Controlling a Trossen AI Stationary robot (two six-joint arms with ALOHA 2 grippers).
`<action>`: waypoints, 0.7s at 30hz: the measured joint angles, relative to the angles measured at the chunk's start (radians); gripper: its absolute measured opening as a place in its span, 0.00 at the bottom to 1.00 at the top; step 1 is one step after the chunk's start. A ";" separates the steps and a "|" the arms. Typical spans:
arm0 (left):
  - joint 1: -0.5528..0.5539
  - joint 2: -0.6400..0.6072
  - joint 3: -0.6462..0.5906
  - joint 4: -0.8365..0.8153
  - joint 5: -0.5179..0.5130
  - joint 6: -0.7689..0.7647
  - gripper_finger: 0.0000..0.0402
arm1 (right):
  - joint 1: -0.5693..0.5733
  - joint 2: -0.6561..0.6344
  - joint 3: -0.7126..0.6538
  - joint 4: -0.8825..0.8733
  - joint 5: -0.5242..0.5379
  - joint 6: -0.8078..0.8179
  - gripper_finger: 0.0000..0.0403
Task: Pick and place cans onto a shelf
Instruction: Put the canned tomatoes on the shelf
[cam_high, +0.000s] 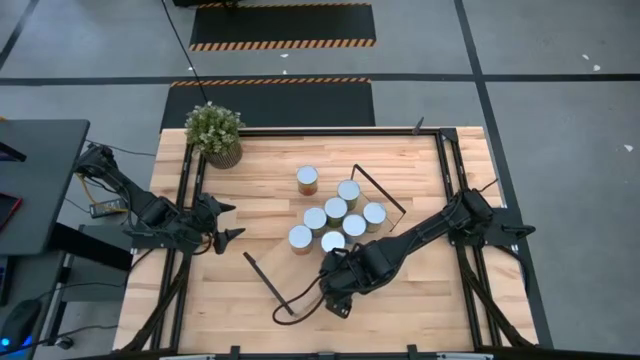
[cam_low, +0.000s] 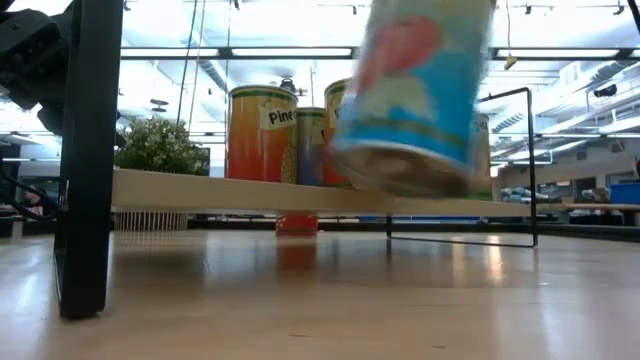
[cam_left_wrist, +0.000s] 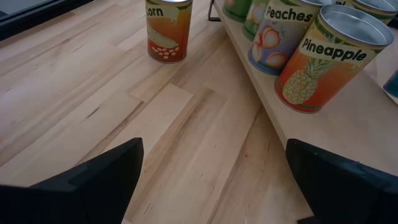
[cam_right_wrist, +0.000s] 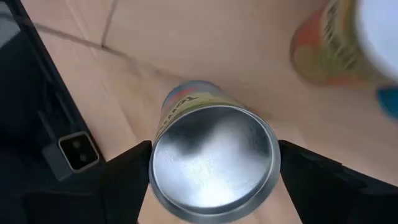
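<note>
The light-wood shelf (cam_high: 290, 262) with black wire ends lies slantwise across the table's middle. Several cans (cam_high: 335, 210) stand upright on it, among them a Pineapple can (cam_left_wrist: 329, 59) and a Peaches can (cam_left_wrist: 280, 34). A Corn can (cam_high: 307, 180) stands on the tabletop beyond the shelf. My right gripper (cam_high: 337, 285), near the shelf's near end, is shut on a blue-labelled can (cam_low: 410, 100) with a silvery top (cam_right_wrist: 214, 162). My left gripper (cam_high: 228, 222) is open and empty, left of the shelf, low over the table. My right gripper pinches the can's side wall (cam_right_wrist: 158, 155) between its two fingers (cam_right_wrist: 124, 177), one on each opposite side at its top end. The fingers come from above, slanting down along the can. The can hangs a little tilted, its bottom (cam_low: 400, 175) clear of the tabletop.
A potted plant (cam_high: 214, 133) stands at the table's far left corner. Black frame rails (cam_high: 185, 200) run along the table's left and right sides (cam_high: 450, 170). Bare tabletop (cam_high: 400, 310) lies near the front edge and between my left gripper and the shelf.
</note>
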 joint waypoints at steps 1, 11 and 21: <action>0.000 0.000 0.000 0.000 0.000 0.000 1.00 | 0.000 0.001 0.011 -0.004 0.014 -0.006 0.83; 0.000 0.000 0.000 0.000 0.000 0.000 1.00 | -0.027 0.008 0.060 0.063 0.085 -0.085 0.83; 0.000 0.000 0.000 0.000 0.000 0.001 1.00 | -0.051 0.039 0.059 0.092 0.126 -0.203 0.83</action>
